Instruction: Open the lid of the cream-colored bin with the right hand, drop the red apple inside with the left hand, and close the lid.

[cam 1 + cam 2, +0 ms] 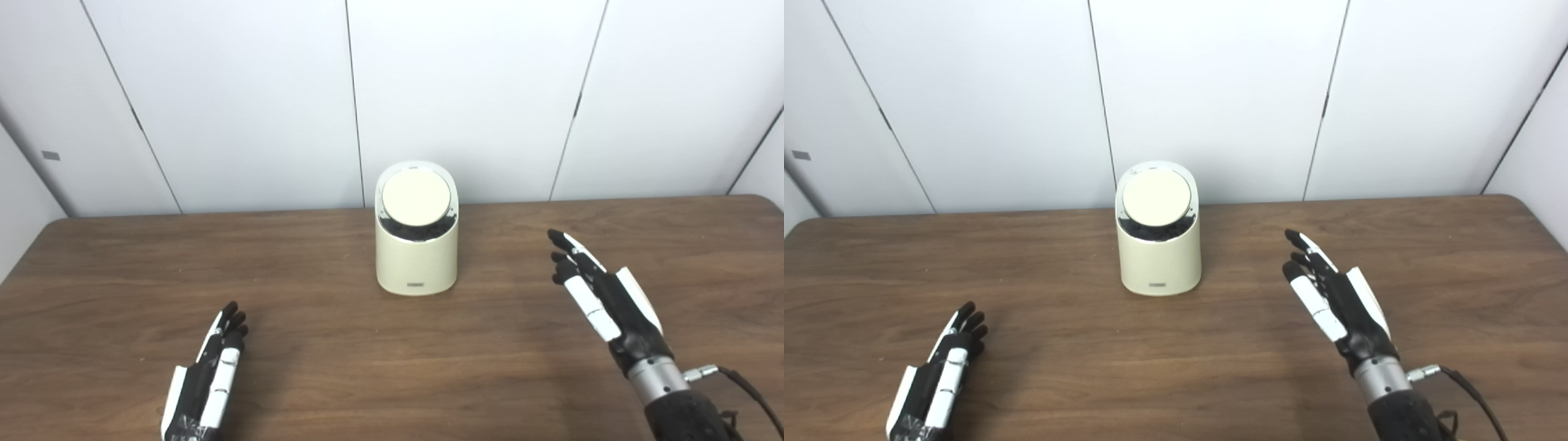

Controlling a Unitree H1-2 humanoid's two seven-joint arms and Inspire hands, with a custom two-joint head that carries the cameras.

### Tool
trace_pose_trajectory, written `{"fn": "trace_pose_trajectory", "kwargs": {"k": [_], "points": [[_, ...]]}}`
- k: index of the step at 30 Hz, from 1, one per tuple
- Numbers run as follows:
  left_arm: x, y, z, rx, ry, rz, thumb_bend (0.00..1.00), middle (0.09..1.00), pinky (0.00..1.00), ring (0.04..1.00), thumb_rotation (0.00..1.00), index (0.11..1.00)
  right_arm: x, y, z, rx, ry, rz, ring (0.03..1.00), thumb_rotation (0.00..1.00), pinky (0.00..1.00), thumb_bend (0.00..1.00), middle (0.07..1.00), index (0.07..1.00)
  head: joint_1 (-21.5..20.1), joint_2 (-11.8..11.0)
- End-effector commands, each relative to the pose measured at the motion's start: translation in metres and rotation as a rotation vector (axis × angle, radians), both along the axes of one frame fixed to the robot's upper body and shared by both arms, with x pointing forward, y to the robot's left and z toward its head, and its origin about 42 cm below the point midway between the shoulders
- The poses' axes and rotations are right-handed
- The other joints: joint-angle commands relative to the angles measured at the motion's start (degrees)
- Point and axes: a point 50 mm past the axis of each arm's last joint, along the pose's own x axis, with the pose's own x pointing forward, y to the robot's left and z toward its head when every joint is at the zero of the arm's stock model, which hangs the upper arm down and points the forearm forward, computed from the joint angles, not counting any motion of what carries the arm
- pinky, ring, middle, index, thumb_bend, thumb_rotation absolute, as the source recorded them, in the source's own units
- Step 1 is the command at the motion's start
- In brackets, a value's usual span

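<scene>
White wall panels stand behind a brown wooden tabletop (318, 343) that carries a cream bin (417, 257), with one robot hand to each side.

The bin stands upright toward the far middle of the tabletop, close to the wall, its round lid (416, 198) tilted toward the camera and lying in the opening, with a dark gap showing under the lid's near edge. The left hand (208, 373) lies low at the near left, fingers stretched out together and pointing away, grasping nothing, well apart from the bin. The right hand (603, 300) hovers to the right of the bin, fingers extended toward the far left, released and empty, near the bin but not touching it. No apple shows in either view.
</scene>
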Motion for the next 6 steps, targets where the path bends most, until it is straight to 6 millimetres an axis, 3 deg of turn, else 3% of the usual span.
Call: {"fn": "trace_pose_trajectory", "kwargs": {"k": [1,6], "points": [[-0.013,0.004,0.004,0.027,-0.043,0.002,0.52,0.956,0.98,0.947,0.88,0.996,-0.003,0.0,0.004,0.067,-0.041,-0.007,0.928,1.0,0.87,0.55,0.956,0.937,-0.03,0.07],[-0.022,0.007,0.004,0.027,-0.053,0.025,0.53,0.954,0.96,0.947,0.88,0.983,-0.021,0.002,-0.014,0.24,-0.016,-0.001,0.963,1.0,0.93,0.54,0.976,0.967,0.21,0.51]]}}
